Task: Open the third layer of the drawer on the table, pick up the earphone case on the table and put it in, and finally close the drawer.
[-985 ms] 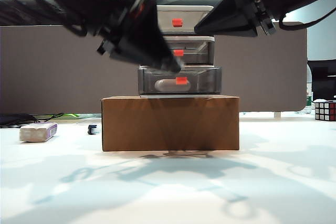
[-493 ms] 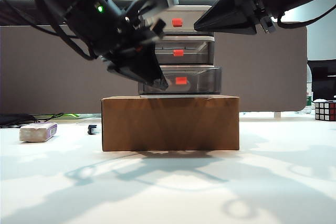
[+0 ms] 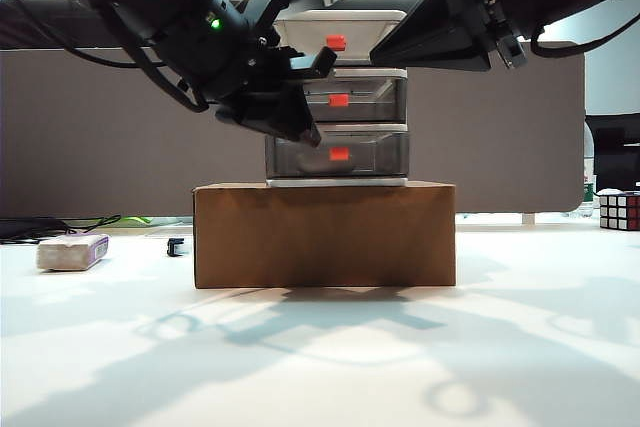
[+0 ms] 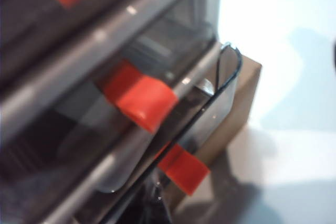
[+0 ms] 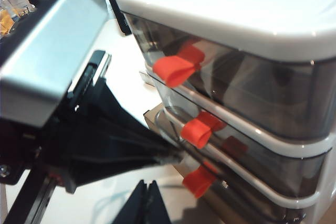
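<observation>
Atop the cardboard box [image 3: 324, 235], the left pincer [image 3: 305, 133], jaws closed, meets the third layer [image 3: 338, 154]; the right pincer [image 3: 385, 52], closed, hovers above.

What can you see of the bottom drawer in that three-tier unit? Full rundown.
The third layer is the lowest tray of the drawer: smoky translucent grey plastic in a white frame, a small red handle centred on its front. It looks partly open, sticking out past the tier above. The unit stands on a brown cardboard box. The left claw, shut, sits at the tray's front left corner, in contact with it. Contents aren't discernible.
</observation>
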